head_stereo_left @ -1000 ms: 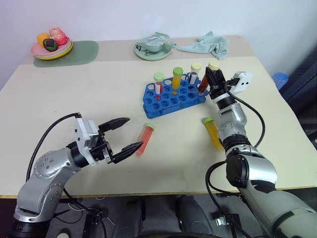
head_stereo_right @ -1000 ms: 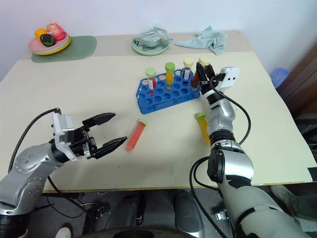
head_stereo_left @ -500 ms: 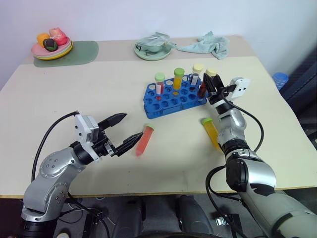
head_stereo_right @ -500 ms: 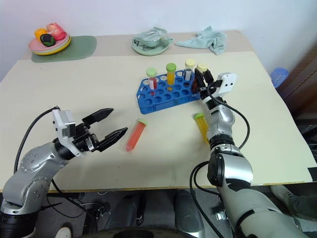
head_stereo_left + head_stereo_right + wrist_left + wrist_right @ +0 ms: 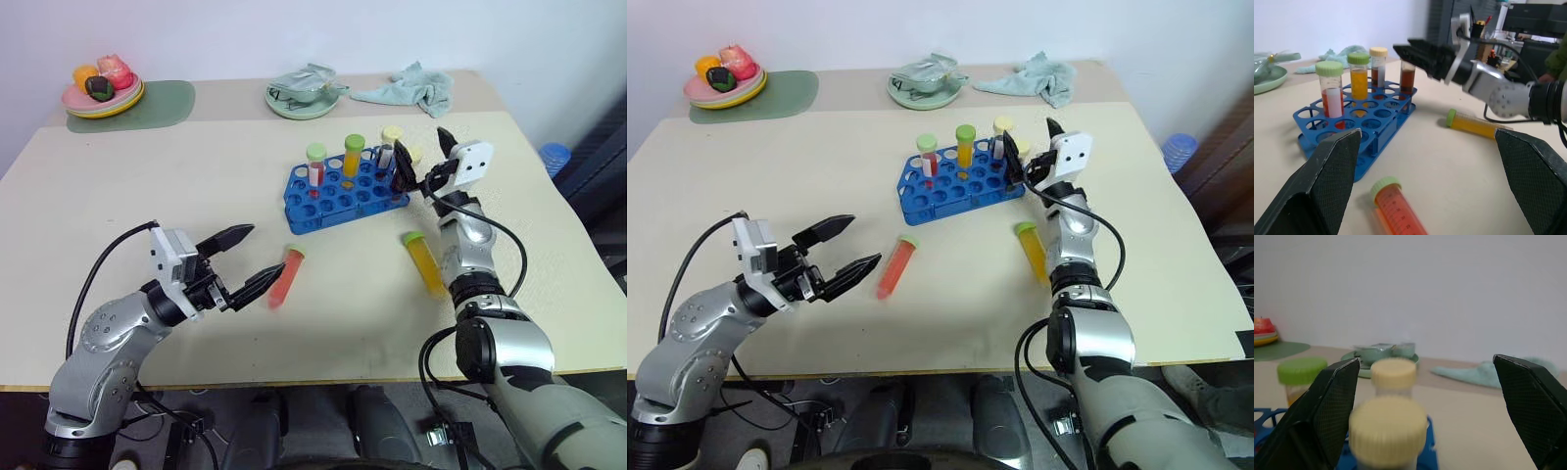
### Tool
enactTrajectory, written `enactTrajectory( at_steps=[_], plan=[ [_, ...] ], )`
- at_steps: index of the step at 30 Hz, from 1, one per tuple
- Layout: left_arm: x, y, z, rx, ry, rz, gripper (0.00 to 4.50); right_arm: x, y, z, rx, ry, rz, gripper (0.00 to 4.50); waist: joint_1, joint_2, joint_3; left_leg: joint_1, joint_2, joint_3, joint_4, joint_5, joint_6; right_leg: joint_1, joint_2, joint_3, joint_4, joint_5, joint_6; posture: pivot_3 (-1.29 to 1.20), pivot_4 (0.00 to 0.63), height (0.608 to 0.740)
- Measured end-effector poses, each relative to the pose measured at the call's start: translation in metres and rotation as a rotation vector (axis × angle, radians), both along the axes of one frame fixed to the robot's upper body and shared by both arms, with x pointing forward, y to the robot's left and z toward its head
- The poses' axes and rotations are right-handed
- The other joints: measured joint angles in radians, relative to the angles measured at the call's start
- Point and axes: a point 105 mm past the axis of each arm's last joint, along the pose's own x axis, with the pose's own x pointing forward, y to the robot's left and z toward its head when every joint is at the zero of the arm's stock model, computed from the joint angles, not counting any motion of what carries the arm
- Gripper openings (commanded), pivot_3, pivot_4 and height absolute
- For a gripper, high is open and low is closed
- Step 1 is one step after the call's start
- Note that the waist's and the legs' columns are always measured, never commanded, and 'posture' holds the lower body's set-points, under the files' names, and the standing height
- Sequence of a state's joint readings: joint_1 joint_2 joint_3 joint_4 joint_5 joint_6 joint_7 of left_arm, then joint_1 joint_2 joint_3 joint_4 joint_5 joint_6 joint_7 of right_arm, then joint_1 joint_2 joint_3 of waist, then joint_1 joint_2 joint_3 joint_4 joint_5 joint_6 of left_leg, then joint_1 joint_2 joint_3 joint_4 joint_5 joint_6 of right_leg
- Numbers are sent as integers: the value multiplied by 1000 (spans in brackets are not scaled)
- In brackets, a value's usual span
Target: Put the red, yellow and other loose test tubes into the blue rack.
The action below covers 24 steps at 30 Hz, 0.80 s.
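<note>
the right claw (image 5: 423,162) stands wide open at the far right end of the blue rack (image 5: 343,191), holding nothing. its two black fingers flank the cream-capped tube of dark brown liquid (image 5: 1407,76) that stands in the rack's end hole, and i cannot tell whether either finger touches the cap. in the right wrist view that cream cap (image 5: 1387,430) sits low between the spread fingers, with a second cream cap (image 5: 1393,373) behind it and a green cap (image 5: 1302,370) off to one side.

the left claw (image 5: 240,261) is also spread wide and empty, hovering low over the surface (image 5: 176,186) near the robot. the red tube (image 5: 285,275) lies flat just beyond its fingertips, green cap pointing toward the rack, apart from both fingers.

the yellow tube (image 5: 423,259) lies flat on the surface beside the right forearm, green cap toward the rack, well apart from the red one.

four tubes stand upright in the rack: red, yellow, a pale one and the dark brown one. the other holes are open.

there is broad bare surface between the rack and the near edge, and more to the left of the rack. at the far edge sit a plate of toy food (image 5: 102,90) on a green mat (image 5: 147,106), a green dish (image 5: 302,94) and a crumpled teal cloth (image 5: 411,84).

fine graduation marks run along the red tube in the left wrist view; they are too small to read.
</note>
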<state>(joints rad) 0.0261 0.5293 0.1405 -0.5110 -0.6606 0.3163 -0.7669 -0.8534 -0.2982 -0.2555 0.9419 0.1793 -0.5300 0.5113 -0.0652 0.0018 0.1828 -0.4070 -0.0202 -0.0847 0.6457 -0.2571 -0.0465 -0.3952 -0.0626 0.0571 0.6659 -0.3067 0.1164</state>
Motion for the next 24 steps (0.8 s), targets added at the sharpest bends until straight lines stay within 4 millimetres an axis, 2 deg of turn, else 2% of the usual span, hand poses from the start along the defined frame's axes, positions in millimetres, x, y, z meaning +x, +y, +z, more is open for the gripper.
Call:
enactTrajectory(
  at_steps=[3,7,12,24],
  plan=[
    [0,-2,-2,1,3,-10,4500,-7,-10,7,-47,24,-25,4438,5,0,0,0,0,0,0,0,0,0,0,0,0,0,0,0,150,740],
    [1,-1,-4,0,3,-11,4500,-23,-14,3,-130,133,-9,4438,13,0,0,0,0,-1,0,0,0,0,0,1,0,0,0,0,150,740],
    [4,-3,-6,-6,4,-35,4500,-54,-14,-22,-254,381,36,4438,25,0,0,0,0,-1,1,0,0,0,-2,1,0,0,0,0,150,740],
    [5,-5,-10,-7,0,-73,4500,-102,-22,-59,-101,1042,105,4438,26,0,0,-1,0,-1,1,0,1,0,-1,1,-1,0,0,0,150,740]
  ],
)
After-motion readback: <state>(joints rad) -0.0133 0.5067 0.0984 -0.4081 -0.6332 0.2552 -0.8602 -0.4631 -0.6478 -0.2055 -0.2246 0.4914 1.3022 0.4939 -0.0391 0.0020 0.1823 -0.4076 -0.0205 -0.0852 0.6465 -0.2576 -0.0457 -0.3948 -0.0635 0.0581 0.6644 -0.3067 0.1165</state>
